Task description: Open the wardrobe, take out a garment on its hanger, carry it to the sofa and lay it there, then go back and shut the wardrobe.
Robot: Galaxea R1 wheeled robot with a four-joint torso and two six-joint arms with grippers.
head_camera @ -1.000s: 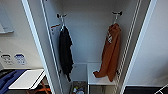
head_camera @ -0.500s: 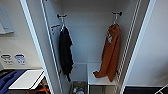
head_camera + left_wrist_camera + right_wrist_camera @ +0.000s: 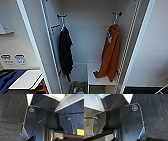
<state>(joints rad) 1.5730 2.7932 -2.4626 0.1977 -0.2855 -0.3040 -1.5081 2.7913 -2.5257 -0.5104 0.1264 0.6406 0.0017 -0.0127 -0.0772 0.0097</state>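
2 garments hang in the open wardrobe (image 3: 82,37) in the head view: the orange garment (image 3: 110,53) on its hanger (image 3: 115,17) at right, a black garment (image 3: 65,53) at left. Wrist views show carpet; both sets of fingers are open, but I cannot tell their position relative to the garment. A hasty reach could slip the fabric off its hanger.

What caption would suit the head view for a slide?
Open wardrobe: orange garment on its hanger at right, black garment hanging at left.
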